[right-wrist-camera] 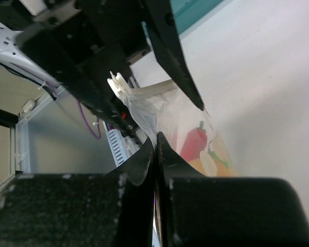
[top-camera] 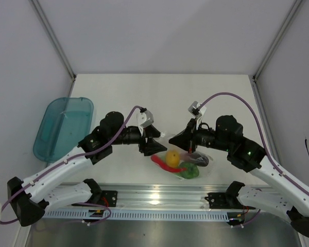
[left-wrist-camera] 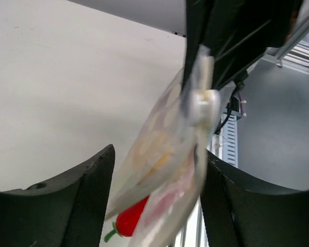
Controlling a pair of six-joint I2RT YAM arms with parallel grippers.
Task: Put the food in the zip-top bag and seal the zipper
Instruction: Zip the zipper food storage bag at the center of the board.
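Right gripper (right-wrist-camera: 155, 150): jaws pressed together, pinching the top edge of the zip-top bag (right-wrist-camera: 170, 110). Left gripper (left-wrist-camera: 158, 175): jaws wide apart, the bag hanging tilted between its 2 fingers (left-wrist-camera: 92, 200), nothing gripped. In the top view the bag sits lower centre, between both grippers, over the white table (top-camera: 159, 98). Seen through the plastic: red chili (right-wrist-camera: 195, 140), yellow pepper (top-camera: 171, 156), green vegetable (top-camera: 189, 172), dark eggplant (top-camera: 201, 161). Can't tell if the zipper is sealed. Teal tray (top-camera: 62, 128) at left, well apart.
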